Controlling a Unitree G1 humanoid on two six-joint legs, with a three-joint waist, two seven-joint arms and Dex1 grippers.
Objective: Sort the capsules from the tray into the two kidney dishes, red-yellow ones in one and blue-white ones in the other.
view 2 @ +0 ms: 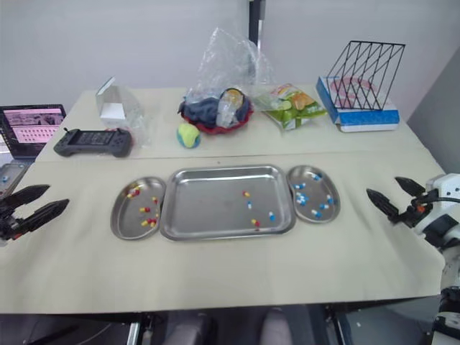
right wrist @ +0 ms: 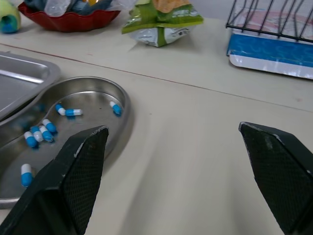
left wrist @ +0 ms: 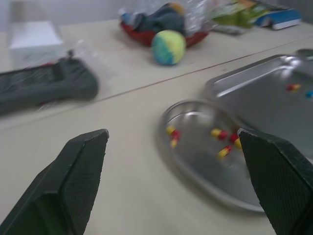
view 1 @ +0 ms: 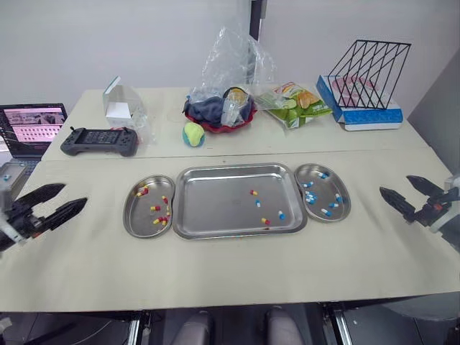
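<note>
Left claw (view 1: 75,195) hovers released over the desk (view 1: 215,273) at 9 o'clock. Next, the left kidney dish (view 1: 135,219) holds red-yellow capsules (view 1: 155,208). In the middle, the tray (view 1: 215,208) carries four mixed capsules (view 1: 266,221) toward its 4 o'clock. The right kidney dish (view 1: 339,213) holds blue-white capsules (view 1: 310,198). Right claw (view 1: 394,184), at 3 o'clock, is released too.

Laptop (view 1: 32,128), controller (view 1: 99,141), ball (view 1: 192,134), wire rack (view 1: 368,65), poss. snack bag (view 1: 295,104).

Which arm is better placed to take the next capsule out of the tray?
Probably the right. The four remaining capsules lie in the right half of the tray, nearer the open right pincer than the open left pincer, and the blue-white dish sits on that side too.
</note>
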